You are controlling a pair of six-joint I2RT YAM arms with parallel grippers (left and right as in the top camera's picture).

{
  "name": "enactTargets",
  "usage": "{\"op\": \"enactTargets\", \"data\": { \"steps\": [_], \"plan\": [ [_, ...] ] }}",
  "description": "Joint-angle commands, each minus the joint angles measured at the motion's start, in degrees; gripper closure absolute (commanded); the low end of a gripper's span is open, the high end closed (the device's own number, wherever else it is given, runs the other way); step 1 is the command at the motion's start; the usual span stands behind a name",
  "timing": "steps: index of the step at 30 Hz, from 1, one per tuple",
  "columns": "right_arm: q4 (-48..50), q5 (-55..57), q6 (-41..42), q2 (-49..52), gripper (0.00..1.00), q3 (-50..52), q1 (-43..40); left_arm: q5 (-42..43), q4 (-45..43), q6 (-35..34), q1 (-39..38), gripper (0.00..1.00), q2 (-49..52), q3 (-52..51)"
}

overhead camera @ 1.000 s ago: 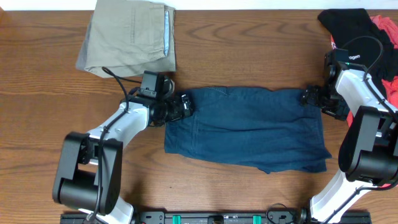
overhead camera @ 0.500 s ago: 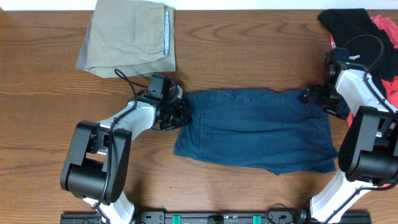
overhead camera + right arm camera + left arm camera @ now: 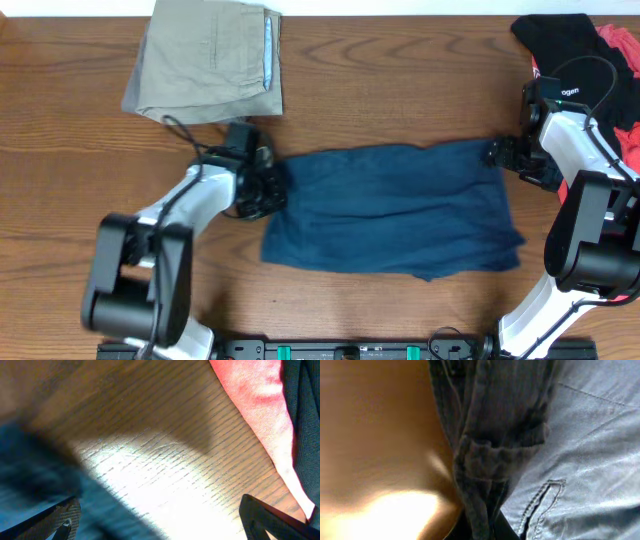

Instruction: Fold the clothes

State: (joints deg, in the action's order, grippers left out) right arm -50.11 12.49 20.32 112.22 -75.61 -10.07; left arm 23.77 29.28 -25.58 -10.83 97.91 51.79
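Navy shorts [image 3: 390,210] lie flat, long axis left-right

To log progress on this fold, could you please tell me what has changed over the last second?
The left claw, open at first, pushed the left edge of the navy shorts right, then closed on it and pulled it back left and slightly toward the robot; the shorts slid along with it. The right claw stayed by their far right corner; the khaki shorts stayed put.

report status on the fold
Left gripper shut on shorts, left edge. Right gripper open at right edge. Shorts spread on table. Khaki pair, clothes pile well clear.
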Motion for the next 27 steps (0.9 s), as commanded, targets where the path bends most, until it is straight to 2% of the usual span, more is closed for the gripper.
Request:
{"op": "enactTargets", "data": {
  "steps": [1,5,8,17,22,27],
  "plan": [
    [0.0,1.0,-0.7,-1.7,0.01,-0.9,-0.4,-6.5,4.5,2.6,2.8,0.94,-6.1,0.2],
    [0.0,1.0,-0.7,-1.7,0.01,-0.9,-0.4,-7.9,16.5,7.2,4.9,0.94,-11.7,5.8],
    [0.0,1.0,-0.7,-1.7,0.01,-0.9,-0.4,-14.9,27.0,7.4,5.1,0.94,-14.1,12.8],
    [0.0,1.0,-0.7,-1.6,0.01,-0.9,-0.4,-22.9,49.4,10.3,5.1,0.94,-14.6,36.1],
    [0.0,1.0,-0.7,-1.7,0.01,-0.9,-0.4,-23.3,53.5,10.5,4.4,0.94,-14.6,46.1],
    [0.0,1.0,-0.7,-1.7,0.01,-0.9,-0.4,-20.0,52.1,10.5,0.3,0.94,-14.4,48.1]
  ]
}}
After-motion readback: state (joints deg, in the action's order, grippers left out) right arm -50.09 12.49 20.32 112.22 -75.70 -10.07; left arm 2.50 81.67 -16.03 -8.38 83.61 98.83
